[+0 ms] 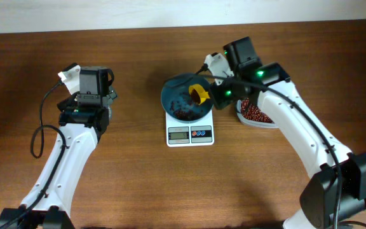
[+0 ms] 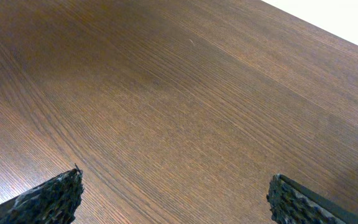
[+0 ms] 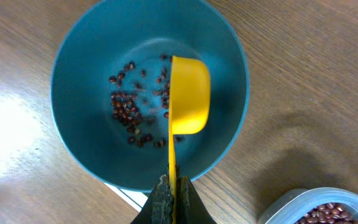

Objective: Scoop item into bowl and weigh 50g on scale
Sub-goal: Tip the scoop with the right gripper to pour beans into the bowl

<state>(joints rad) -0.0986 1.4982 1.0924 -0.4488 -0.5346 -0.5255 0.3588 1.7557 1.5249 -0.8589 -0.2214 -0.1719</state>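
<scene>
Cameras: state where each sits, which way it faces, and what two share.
Overhead: above the table, facing down; both arms, bowl on scale.
Left wrist: rides its arm, facing bare wood; left gripper open, tips at bottom.
Right wrist: looking down shut right gripper at yellow scoop over beans.
Shared: overhead and right wrist show bowl, scoop.

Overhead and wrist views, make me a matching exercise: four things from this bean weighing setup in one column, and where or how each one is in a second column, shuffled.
Column one:
1. teal bowl
2. yellow scoop
3. clear container
4. left gripper

Column two:
A. open above the bare tabletop
B. beside the scale, holding beans
C. standing on the scale
D. gripped by the right gripper, tipped over the bowl

Pairs: 1-C, 2-D, 3-B, 4-A
</scene>
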